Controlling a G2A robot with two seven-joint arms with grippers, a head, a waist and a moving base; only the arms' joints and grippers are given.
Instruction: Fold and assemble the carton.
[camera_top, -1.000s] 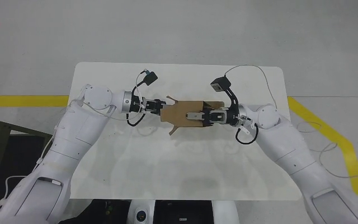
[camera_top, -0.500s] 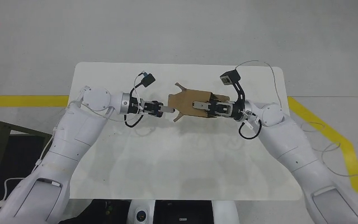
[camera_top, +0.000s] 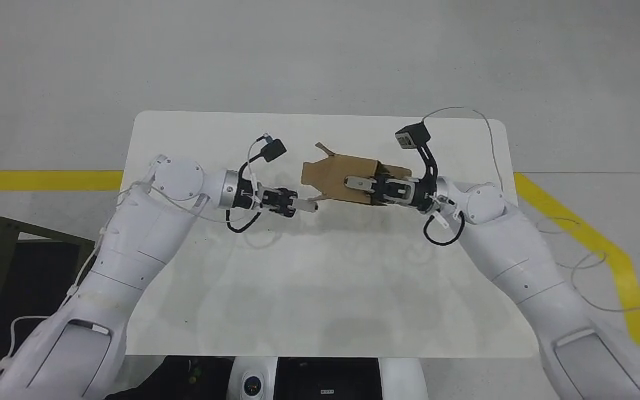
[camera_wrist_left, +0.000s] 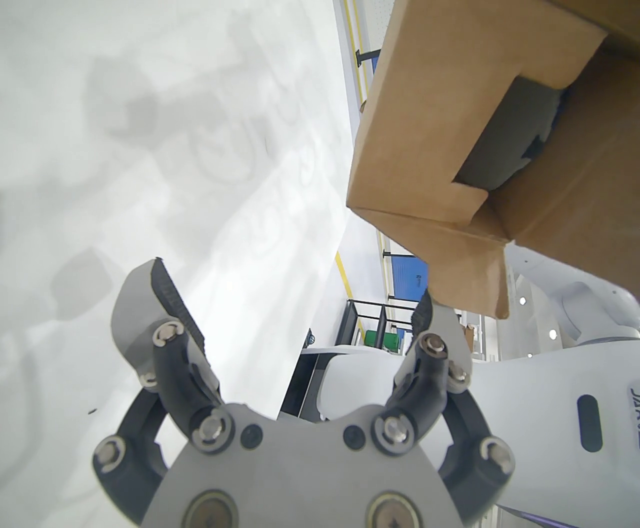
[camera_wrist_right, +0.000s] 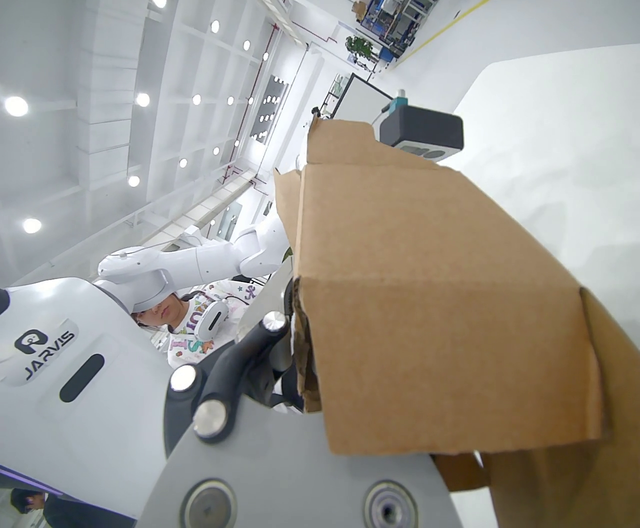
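Note:
A brown carton (camera_top: 338, 175), part-folded with loose flaps at its open end, is held above the white table (camera_top: 200, 290). My right gripper (camera_top: 360, 185) is shut on its wall. In the right wrist view the carton (camera_wrist_right: 425, 325) hides most of that gripper (camera_wrist_right: 300, 350); one dark finger (camera_wrist_right: 250, 345) shows beside the cardboard. My left gripper (camera_top: 303, 203) stands open just off the carton's flapped end, slightly nearer the table's front. In the left wrist view the left gripper (camera_wrist_left: 295, 305) holds nothing, and one fingertip (camera_wrist_left: 425, 307) sits right under a corner flap of the carton (camera_wrist_left: 450, 150).
Only the arms and the carton are over the white table. Its front half (camera_top: 320, 300) is bare. A yellow floor line (camera_top: 60, 180) runs past both sides of the table.
The right arm has carried the carton toward the right and the table's far side. The left gripper has followed to the right and now sits at the carton's flapped end.

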